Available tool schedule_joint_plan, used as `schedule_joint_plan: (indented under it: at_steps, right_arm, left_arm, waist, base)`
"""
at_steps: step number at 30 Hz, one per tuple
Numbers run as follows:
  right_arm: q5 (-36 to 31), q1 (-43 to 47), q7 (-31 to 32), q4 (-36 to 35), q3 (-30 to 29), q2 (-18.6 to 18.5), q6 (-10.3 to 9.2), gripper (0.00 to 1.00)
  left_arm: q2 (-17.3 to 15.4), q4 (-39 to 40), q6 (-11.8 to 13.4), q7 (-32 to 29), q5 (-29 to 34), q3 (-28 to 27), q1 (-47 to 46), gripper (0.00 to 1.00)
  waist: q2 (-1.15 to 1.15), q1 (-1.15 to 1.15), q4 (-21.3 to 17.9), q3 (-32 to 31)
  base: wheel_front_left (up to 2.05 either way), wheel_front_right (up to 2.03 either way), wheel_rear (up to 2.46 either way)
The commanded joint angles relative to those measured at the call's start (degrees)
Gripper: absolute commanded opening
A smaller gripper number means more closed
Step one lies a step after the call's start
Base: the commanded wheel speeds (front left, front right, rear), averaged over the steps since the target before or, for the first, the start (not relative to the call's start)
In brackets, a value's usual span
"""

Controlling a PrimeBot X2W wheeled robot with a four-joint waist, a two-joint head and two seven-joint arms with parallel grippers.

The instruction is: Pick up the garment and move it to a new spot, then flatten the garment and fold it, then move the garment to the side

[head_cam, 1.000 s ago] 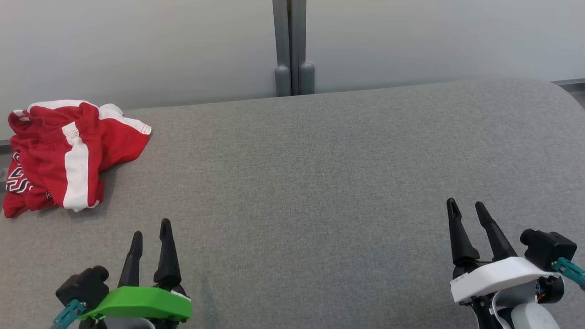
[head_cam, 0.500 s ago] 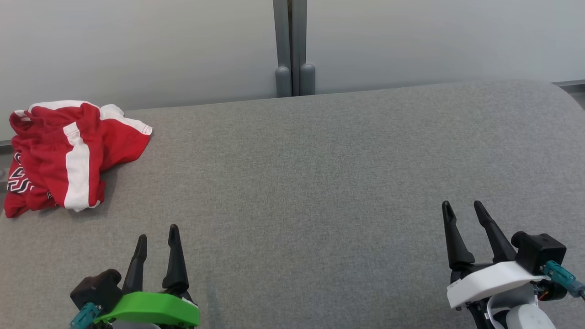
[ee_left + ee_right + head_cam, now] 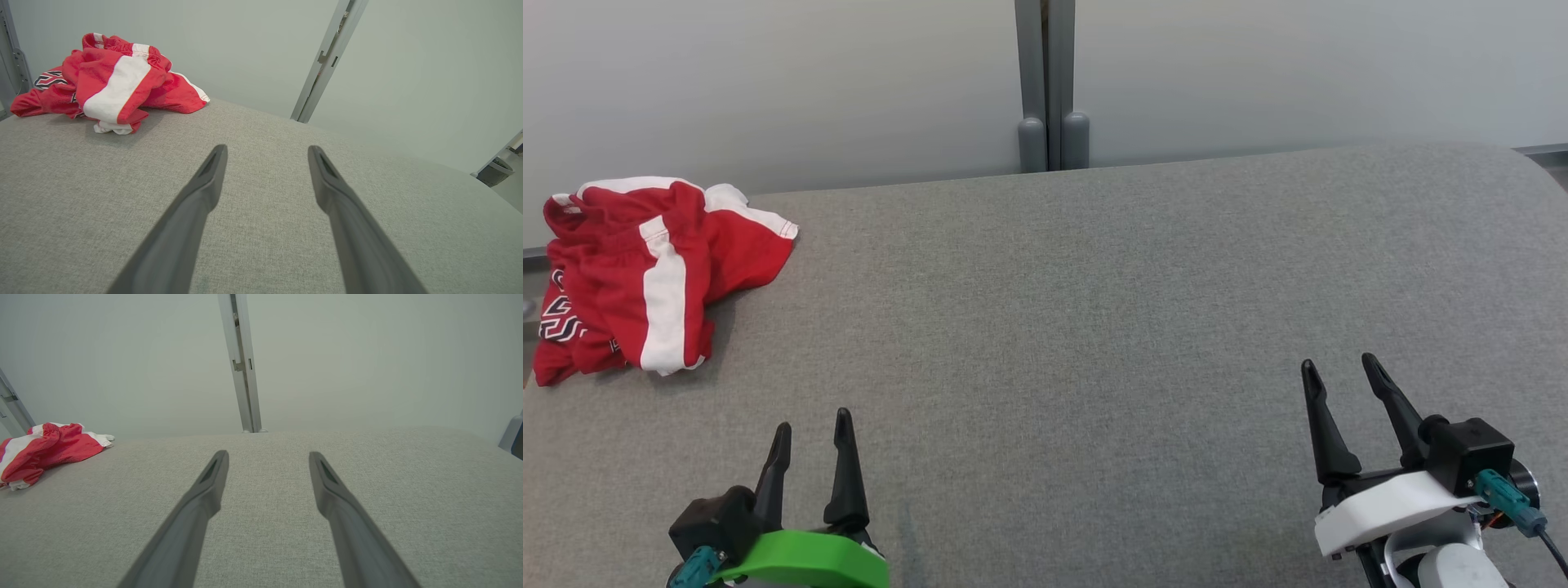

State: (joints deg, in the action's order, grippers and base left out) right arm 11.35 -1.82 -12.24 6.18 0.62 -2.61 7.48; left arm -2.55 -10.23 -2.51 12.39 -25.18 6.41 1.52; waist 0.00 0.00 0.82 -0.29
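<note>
A crumpled red garment (image 3: 645, 269) with white stripes lies bunched at the far left of the grey fabric surface (image 3: 1094, 310), part of it hanging over the left edge. It also appears in the left wrist view as the garment (image 3: 110, 81) and, far left, in the right wrist view as the garment (image 3: 45, 453). My left gripper (image 3: 813, 425) stands open near the front left, well short of the garment, nothing between its fingers. My right gripper (image 3: 1339, 367) stands open at the front right, also holding nothing.
A pale wall with a grey vertical post (image 3: 1045, 82) runs behind the surface. The surface's back edge curves down at the right. A dark bin (image 3: 492, 173) sits on the floor beyond the right side in the left wrist view.
Both grippers have moved a little in the head view, the left one drifting right, the right one slightly left. The garment lies as before.
</note>
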Motion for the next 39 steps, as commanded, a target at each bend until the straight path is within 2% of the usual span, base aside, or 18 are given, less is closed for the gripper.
schedule_joint_plan:
  at_steps: [1,24,39]
  right_arm:
    - [-1.3,0.4,-0.7,-0.5,0.0,-0.3,0.02,1.00]
    - [-10.1,0.5,-3.0,-0.7,0.7,-0.4,0.02,1.00]
    - [-10.0,0.6,-3.0,-0.2,0.4,-0.4,0.01,1.00]
  left_arm:
    - [-0.5,0.0,0.2,0.5,0.9,0.1,0.2,1.00]
    - [-0.5,-1.9,0.5,3.0,7.4,1.5,1.0,1.00]
    - [-0.5,-2.6,0.4,2.8,6.8,1.5,0.7,1.00]
  waist:
    - [0.00,0.00,0.0,0.0]
    - [0.00,0.00,0.3,0.1]
    - [0.00,0.00,0.2,0.1]
  base:
    - [0.00,0.00,0.00]
    - [0.00,0.00,0.00]
    - [0.00,0.00,0.00]
